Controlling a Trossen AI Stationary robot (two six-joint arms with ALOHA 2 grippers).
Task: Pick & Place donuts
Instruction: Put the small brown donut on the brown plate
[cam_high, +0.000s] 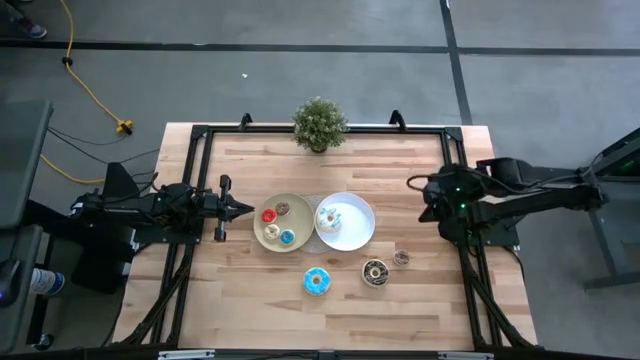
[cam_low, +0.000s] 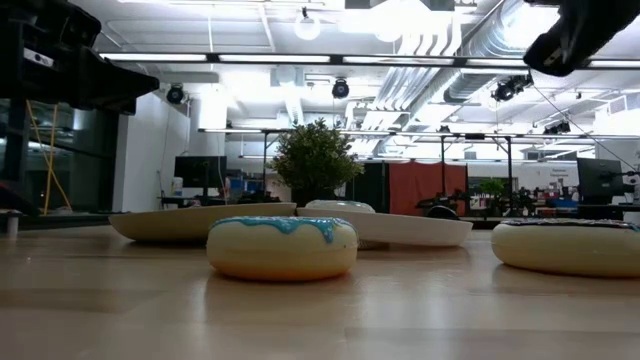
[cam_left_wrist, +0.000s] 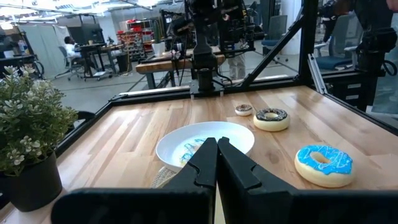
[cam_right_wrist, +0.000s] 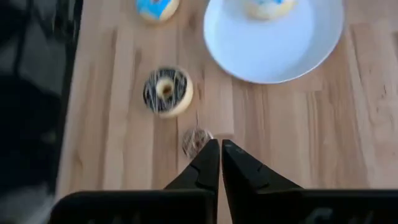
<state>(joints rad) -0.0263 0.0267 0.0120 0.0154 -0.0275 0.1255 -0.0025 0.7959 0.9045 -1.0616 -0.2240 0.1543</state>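
Currently right tool (cam_right_wrist: 220, 163) shut above small brown donut (cam_right_wrist: 196, 141), left tool (cam_left_wrist: 216, 163) shut

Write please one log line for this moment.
left gripper: shut, beside beige plate | right gripper: shut, empty, above small brown donut | blue donut: on table
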